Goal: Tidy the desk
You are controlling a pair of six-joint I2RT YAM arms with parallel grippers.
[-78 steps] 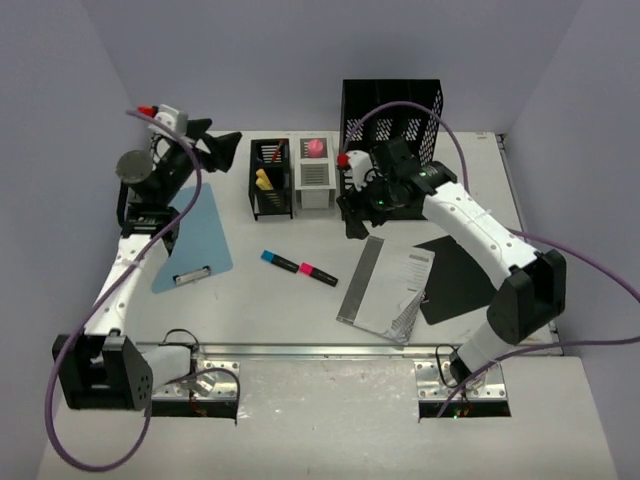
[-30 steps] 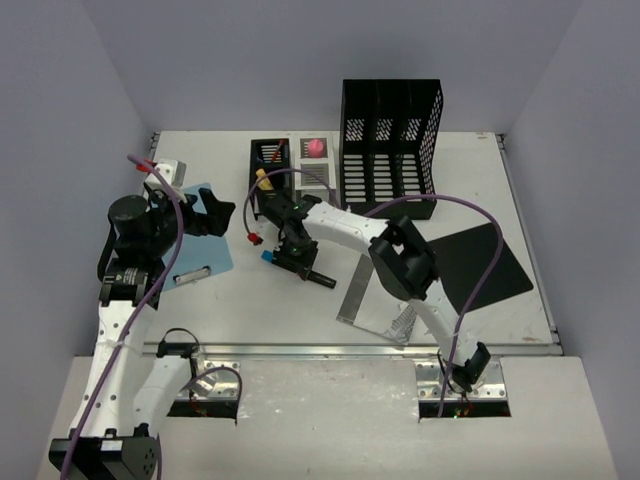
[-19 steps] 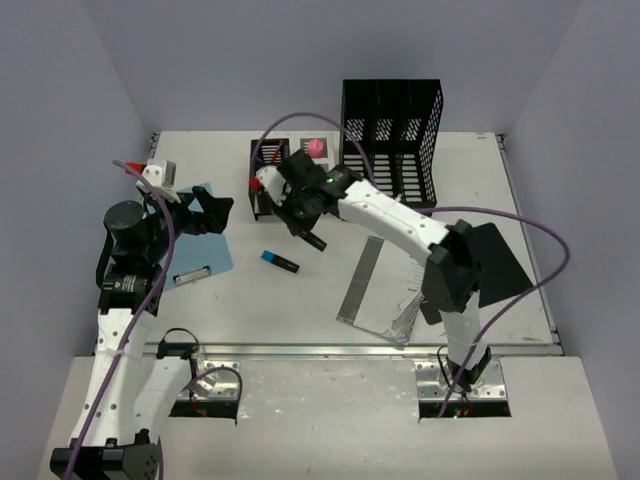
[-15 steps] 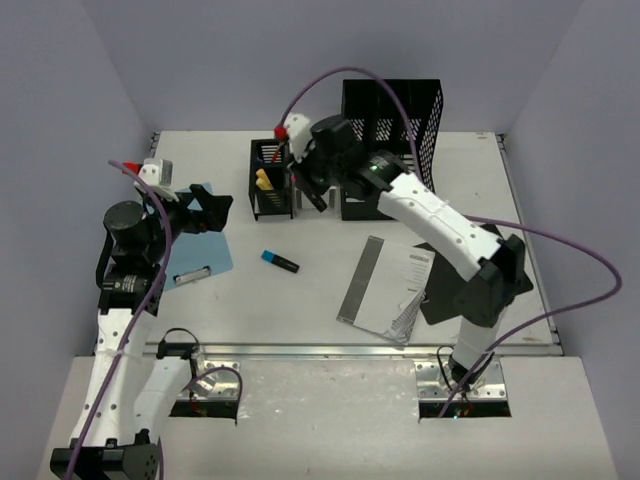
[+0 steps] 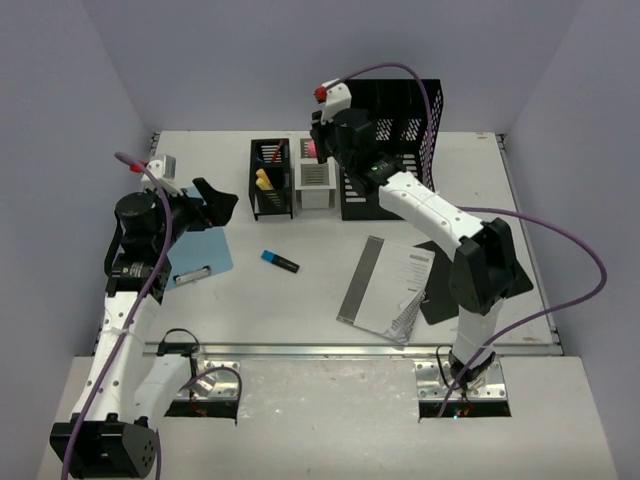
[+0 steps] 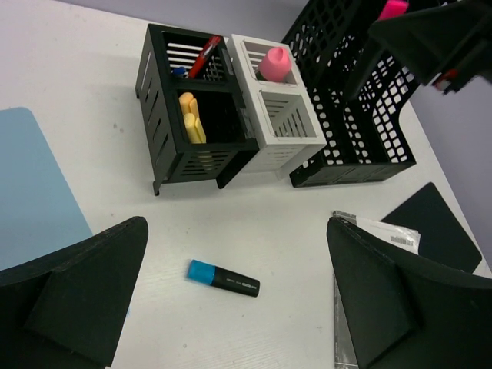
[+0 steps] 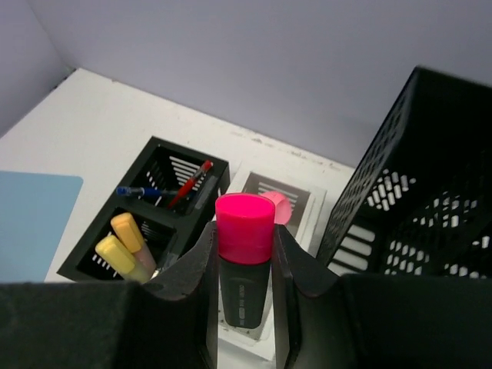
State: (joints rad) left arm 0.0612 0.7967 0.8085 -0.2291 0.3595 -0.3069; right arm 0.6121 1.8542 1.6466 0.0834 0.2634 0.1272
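At the upper middle of the top view, the right gripper (image 7: 244, 247) pinches a pink highlighter (image 7: 244, 269) between its fingers, cap up and about upright. Its lower end is over the front compartment of the white holder (image 5: 315, 185); whether it touches the holder I cannot tell. The rear compartment holds something pink. Just left of the white holder stands a black holder (image 5: 271, 180) with yellow highlighters and a red pen. Just to its right stands a black file rack (image 5: 400, 130).

The desk (image 5: 300, 305) fills the middle of the top view, its rail along the lower edge. At its left, the left gripper (image 6: 235, 231) hangs with its fingers spread wide, holding nothing, over the upper end of a blue clipboard (image 5: 200, 245). A blue highlighter (image 5: 279, 261) lies flat near the centre, apart from both grippers. At the lower right lies a booklet (image 5: 385, 290), with a black sheet (image 5: 445, 290) beside it.
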